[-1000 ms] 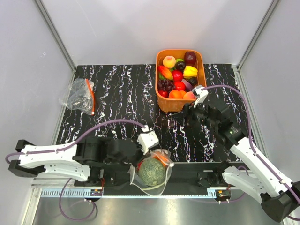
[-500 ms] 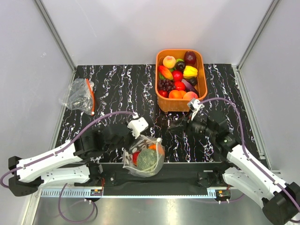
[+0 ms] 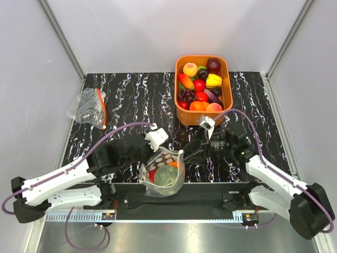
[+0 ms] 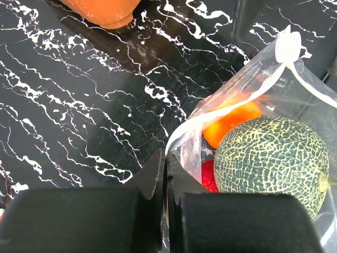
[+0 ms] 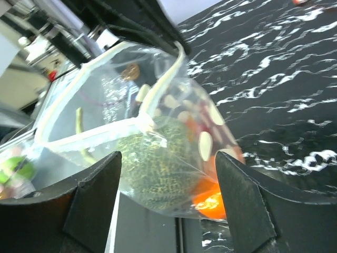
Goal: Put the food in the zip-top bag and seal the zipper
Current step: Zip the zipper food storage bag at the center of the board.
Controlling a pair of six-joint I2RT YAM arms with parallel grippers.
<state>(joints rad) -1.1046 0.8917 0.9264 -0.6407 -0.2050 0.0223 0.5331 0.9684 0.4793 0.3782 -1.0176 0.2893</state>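
The zip-top bag (image 3: 162,172) sat at the near edge of the black marbled desk (image 3: 131,100), between the two arms. Inside it lay the green netted melon (image 4: 271,158), with the orange fruit (image 4: 231,124) just behind it and the small red fruit (image 4: 210,176) tucked against its side. The orange and red pieces lay apart from each other.

The left gripper (image 4: 166,169) was pinched tight on the bag's mouth edge, its two dark fingers pressed together with the plastic caught between them. The pale zipper (image 5: 164,79) ran around the mouth, which gaped open in a loop, its two sides well apart.

The right gripper (image 5: 167,154) was spread wide. Its wrist view showed the bag's dotted side and the melon in the gap between the fingers. Whether either finger touched the plastic could not be told.

Farther back on the desk stood the orange basket (image 3: 202,120), full of mixed toy produce. A crumpled clear bag (image 3: 88,108) with a red strip lay at the far left.
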